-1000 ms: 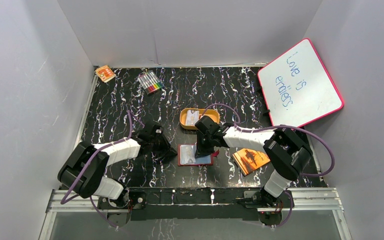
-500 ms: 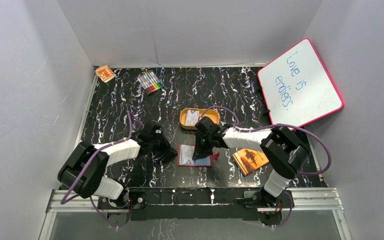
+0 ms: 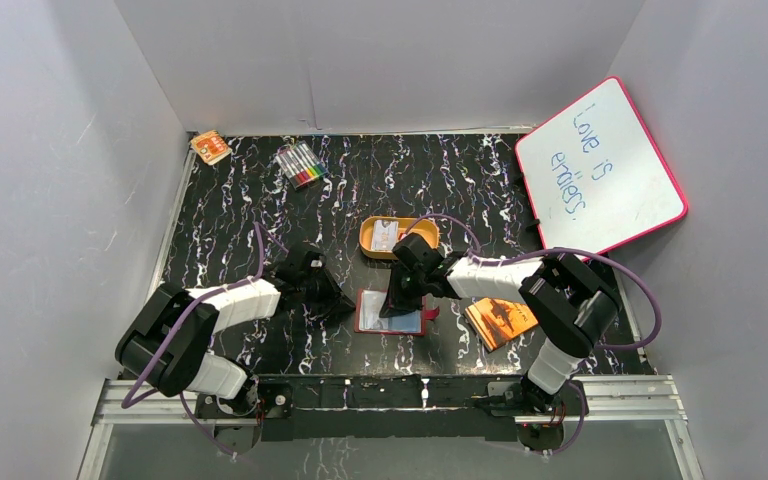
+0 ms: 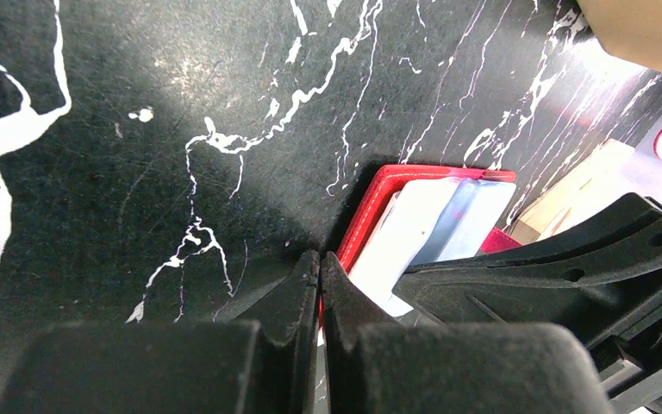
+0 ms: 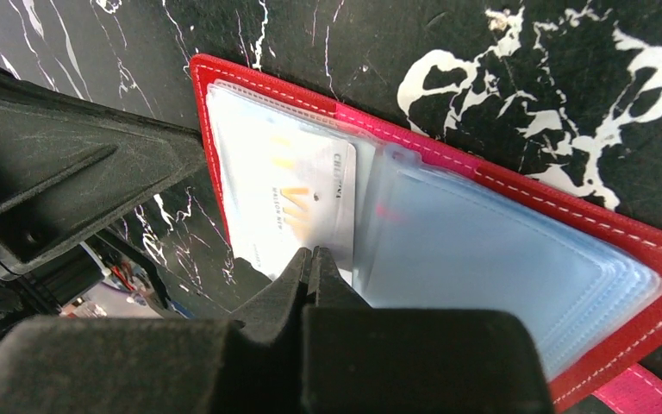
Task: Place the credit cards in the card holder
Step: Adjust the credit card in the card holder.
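The dark red card holder [image 3: 412, 323] lies open and flat near the table's front middle, its clear pockets [image 5: 491, 250] facing up. One pale credit card [image 5: 297, 185] lies on its left page, partly under the pocket film. My right gripper [image 5: 313, 254] is shut, and its tips touch that card's near edge [image 3: 397, 303]. At the holder's left red edge [image 4: 377, 197] my left gripper [image 4: 320, 259] is also shut and pinches it [image 3: 345, 306]. Another pale card [image 3: 384, 235] rests in the orange tin.
The orange oval tin [image 3: 418, 238] stands just behind the holder. An orange booklet [image 3: 501, 320] lies to its right. A pink-framed whiteboard [image 3: 600, 165] leans at the back right. Coloured markers [image 3: 300, 164] and a small orange box [image 3: 210, 147] sit at the back left.
My right gripper has slid a little to the left over the open holder. The left arm has stayed where it was.
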